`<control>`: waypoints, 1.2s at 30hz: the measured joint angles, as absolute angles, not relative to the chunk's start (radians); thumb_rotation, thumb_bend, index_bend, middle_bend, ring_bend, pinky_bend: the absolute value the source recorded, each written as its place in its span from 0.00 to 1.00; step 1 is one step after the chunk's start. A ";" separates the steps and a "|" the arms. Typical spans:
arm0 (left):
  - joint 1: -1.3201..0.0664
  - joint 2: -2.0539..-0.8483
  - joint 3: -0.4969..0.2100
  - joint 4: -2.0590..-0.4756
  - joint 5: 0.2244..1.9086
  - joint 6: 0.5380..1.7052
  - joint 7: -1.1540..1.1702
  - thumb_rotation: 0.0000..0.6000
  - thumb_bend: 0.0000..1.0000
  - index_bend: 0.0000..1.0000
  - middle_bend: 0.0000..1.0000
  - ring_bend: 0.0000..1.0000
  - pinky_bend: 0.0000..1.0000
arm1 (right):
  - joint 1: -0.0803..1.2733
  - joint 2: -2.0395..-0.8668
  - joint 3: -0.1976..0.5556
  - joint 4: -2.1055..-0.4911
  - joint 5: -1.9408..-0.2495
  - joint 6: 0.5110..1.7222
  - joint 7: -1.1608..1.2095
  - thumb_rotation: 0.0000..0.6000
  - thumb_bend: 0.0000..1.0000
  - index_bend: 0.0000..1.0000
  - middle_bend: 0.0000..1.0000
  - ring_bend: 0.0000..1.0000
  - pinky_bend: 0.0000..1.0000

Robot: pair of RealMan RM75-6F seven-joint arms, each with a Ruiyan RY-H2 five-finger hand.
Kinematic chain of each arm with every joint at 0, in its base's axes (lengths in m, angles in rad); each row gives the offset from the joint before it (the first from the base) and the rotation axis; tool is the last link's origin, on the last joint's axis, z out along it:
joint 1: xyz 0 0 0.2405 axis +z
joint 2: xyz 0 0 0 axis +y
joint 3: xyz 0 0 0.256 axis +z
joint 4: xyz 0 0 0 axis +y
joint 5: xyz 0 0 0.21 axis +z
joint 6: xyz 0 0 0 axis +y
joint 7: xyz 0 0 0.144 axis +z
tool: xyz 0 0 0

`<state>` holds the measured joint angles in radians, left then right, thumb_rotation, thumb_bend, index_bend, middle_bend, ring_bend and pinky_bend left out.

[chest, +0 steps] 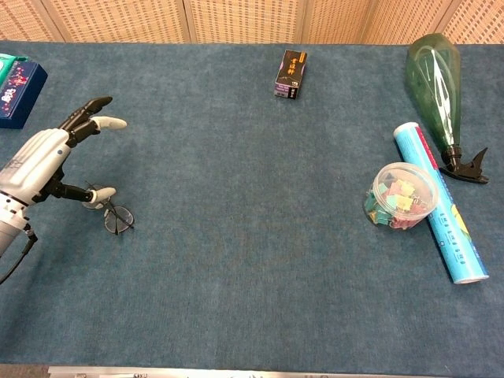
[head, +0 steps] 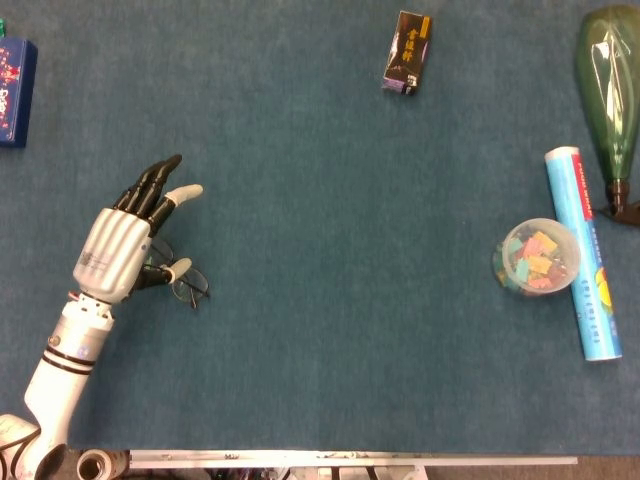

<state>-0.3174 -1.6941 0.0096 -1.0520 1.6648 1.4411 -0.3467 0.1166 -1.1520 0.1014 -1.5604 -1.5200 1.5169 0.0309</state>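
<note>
A pair of thin-framed glasses point(head: 186, 286) point(chest: 116, 217) lies on the blue cloth at the left. My left hand point(head: 122, 249) point(chest: 45, 160) hovers over them with its fingers spread and nothing in its grip. Its thumb tip point(head: 180, 266) sits right at the near lens; I cannot tell if it touches. The long fingers point away from the glasses, up and to the right. My right hand shows in neither view.
A dark small box point(head: 407, 52) point(chest: 288, 74) stands at the far middle. At the right lie a green bottle point(head: 610, 90) point(chest: 435, 75), a blue tube point(head: 583, 255) point(chest: 441, 201) and a clear tub of coloured clips point(head: 538, 258) point(chest: 400, 197). A dark blue box point(head: 12, 90) point(chest: 16, 93) sits far left.
</note>
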 measured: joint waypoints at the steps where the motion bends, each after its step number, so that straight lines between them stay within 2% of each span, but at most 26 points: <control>1: -0.321 -1.700 0.009 -1.042 1.661 1.434 -0.350 1.00 0.04 0.19 0.00 0.04 0.20 | 0.117 -1.152 0.102 -1.560 -1.520 1.517 0.031 1.00 0.21 0.22 0.30 0.36 0.47; 36: -0.363 -1.767 0.026 -0.934 1.616 1.334 -0.345 1.00 0.04 0.19 0.00 0.03 0.20 | 0.115 -1.150 0.100 -1.563 -1.519 1.515 0.032 1.00 0.21 0.22 0.30 0.36 0.47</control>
